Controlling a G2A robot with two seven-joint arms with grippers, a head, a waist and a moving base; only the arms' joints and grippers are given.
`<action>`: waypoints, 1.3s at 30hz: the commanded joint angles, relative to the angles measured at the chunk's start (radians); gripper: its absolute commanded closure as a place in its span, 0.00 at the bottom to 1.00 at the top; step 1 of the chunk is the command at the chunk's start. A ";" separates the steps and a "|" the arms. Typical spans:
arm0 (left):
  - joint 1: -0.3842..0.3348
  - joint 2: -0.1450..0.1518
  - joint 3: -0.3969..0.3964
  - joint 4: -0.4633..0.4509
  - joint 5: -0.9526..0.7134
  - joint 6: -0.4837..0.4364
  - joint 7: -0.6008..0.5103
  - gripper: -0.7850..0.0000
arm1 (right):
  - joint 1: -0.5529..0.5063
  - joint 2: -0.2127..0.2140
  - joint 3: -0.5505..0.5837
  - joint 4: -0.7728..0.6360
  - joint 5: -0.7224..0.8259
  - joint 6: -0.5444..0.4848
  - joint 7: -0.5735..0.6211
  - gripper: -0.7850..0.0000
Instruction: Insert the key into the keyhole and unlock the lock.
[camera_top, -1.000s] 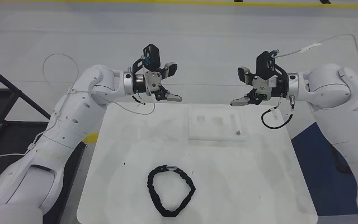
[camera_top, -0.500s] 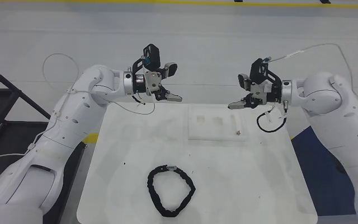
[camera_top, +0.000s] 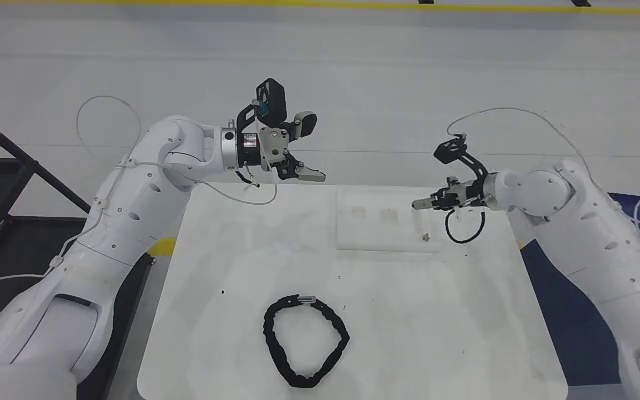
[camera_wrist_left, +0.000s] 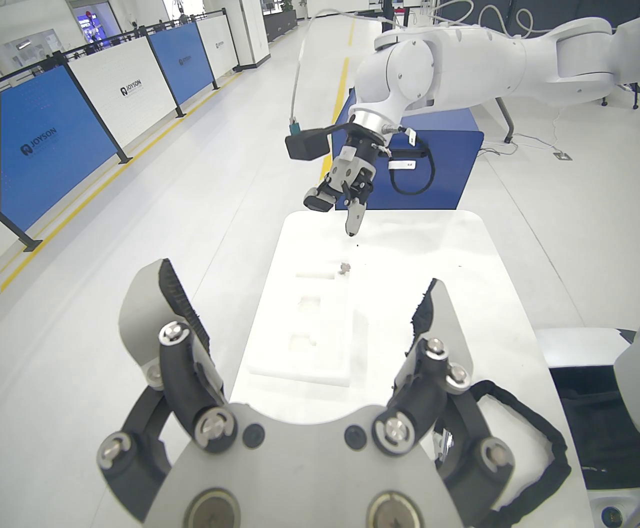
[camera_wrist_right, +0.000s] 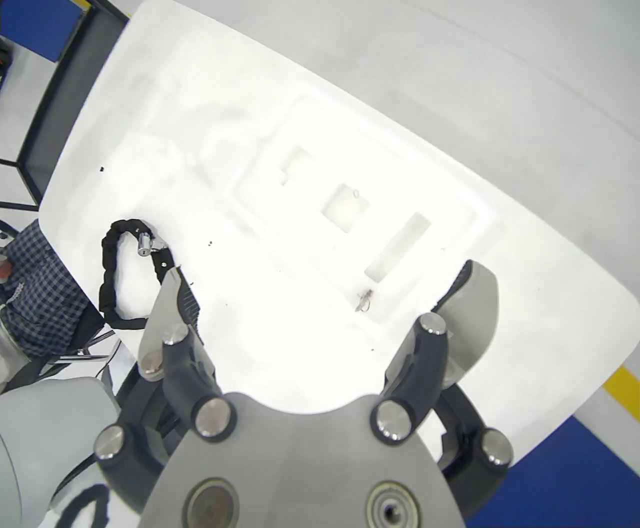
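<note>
A small metal key (camera_top: 427, 238) lies on the right end of a white foam tray (camera_top: 390, 235). My right gripper (camera_top: 425, 203) hangs open well above and behind it, slanting down; in its own view the key (camera_wrist_right: 364, 300) lies between and a little beyond the spread fingers (camera_wrist_right: 172, 290). A black sleeved chain lock (camera_top: 305, 340) lies looped near the table's front, with its silver lock cylinder (camera_wrist_right: 145, 244) at the loop's top. My left gripper (camera_top: 300, 170) is open with nothing in it, held over the table's back left edge. From there the key (camera_wrist_left: 344, 268) is far off.
The foam tray (camera_wrist_right: 450, 200) has three shallow rectangular recesses. A black frame (camera_top: 20, 200) stands left of the white table (camera_top: 480, 330), and a blue cabinet (camera_top: 575, 300) stands at its right. Bare tabletop lies between the tray and the chain.
The right arm has swung lower and inward, and its gripper has turned down towards the tray's right end. The left arm, key and chain have not moved.
</note>
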 joint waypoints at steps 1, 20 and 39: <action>0.000 0.000 0.000 0.000 0.000 0.000 0.000 0.00 | 0.001 -0.011 -0.017 0.024 0.015 0.055 0.012 0.00; 0.000 0.000 0.000 0.000 0.000 0.000 0.000 0.00 | 0.023 -0.125 -0.175 0.176 -0.009 0.362 0.044 0.00; 0.000 0.000 0.000 0.000 0.000 0.000 0.000 0.00 | 0.025 -0.140 -0.171 0.222 0.029 0.311 0.038 0.00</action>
